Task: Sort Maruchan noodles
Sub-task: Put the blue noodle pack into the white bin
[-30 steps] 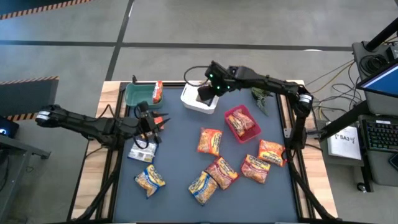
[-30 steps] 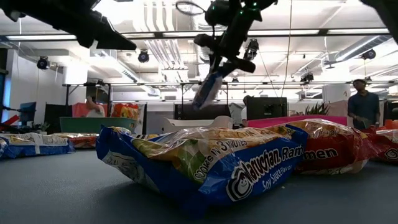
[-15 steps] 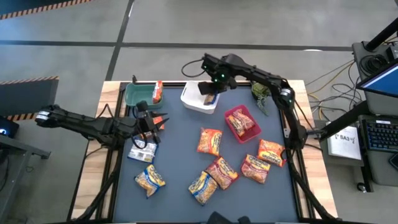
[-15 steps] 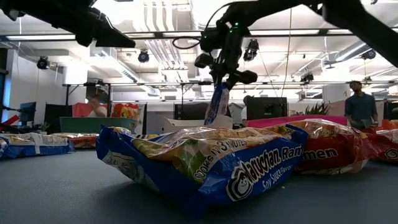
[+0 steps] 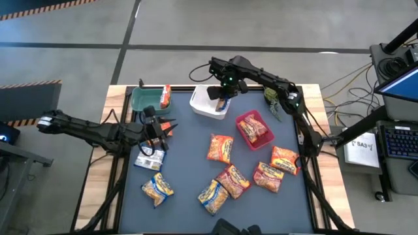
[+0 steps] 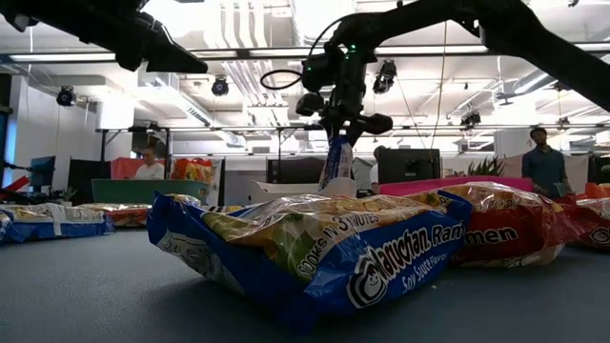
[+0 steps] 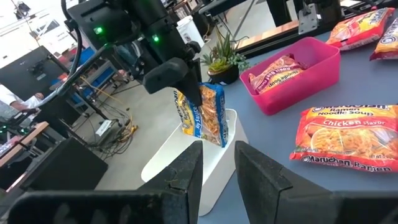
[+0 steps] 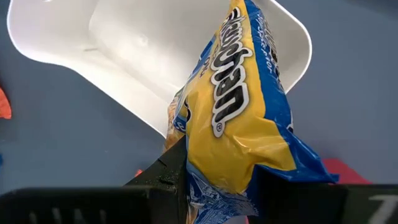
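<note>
One blue packet (image 8: 239,124) in right tool (image 7: 186,93) over white bin (image 8: 143,56).

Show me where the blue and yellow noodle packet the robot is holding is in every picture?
High view: blue-and-yellow packet under the right gripper, over the white bin.
Low view: packet hanging upper middle.
Left wrist view: packet at centre.
Right wrist view: packet fills the middle.
Shared landmark: the white bin.

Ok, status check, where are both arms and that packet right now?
Right tool shut on blue-yellow crinkly plastic noodle packet, hanging over white plastic bin. Left tool waiting at table's left. Nothing in the way.
</note>
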Robot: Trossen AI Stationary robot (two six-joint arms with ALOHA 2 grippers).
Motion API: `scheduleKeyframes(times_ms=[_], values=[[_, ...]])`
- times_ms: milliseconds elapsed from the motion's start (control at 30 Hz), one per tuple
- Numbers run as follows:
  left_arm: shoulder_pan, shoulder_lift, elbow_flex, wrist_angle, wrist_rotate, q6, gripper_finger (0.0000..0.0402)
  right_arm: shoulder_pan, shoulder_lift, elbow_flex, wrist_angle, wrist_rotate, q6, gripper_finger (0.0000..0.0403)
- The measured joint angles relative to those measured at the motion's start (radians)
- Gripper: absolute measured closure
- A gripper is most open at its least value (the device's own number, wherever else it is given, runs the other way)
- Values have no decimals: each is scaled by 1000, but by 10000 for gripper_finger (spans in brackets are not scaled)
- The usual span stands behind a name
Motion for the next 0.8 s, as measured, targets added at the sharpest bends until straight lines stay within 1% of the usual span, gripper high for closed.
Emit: scheduleKeyframes(times_ms=[100, 267, 600, 800], values=[[0, 0, 0, 0, 1, 0, 325, 0, 0, -1, 0, 7, -6, 305], [0, 0, 0, 0, 2, 0, 325, 0, 0, -2, 0, 52, -14, 305], [0, 1, 0, 0, 3, 0, 325, 2, 0, -4, 2, 51, -32, 305], [0, 1, 0, 0, 3, 0, 325, 6, 0, -4, 3, 28, -46, 305]])
